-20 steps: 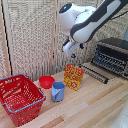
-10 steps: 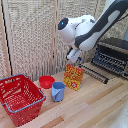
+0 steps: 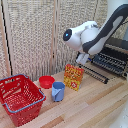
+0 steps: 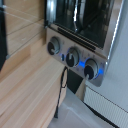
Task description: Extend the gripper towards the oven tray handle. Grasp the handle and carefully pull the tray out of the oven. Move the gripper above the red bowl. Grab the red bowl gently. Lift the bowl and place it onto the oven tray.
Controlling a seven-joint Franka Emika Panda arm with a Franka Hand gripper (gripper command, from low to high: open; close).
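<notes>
Fingers [image 3: 81, 59] near the tray [image 3: 111, 63], grip state unclear, red bowl [image 3: 46, 81] well apart

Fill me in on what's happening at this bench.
A white robot arm is reaching toward the oven on the exterior view's right; its gripper can be made out there. The glass door is already open at the oven front. The red bowl sits untouched on the table, beside a blue cup, a red basket and a yellow box. The wrist view shows the oven's knobs.
</notes>
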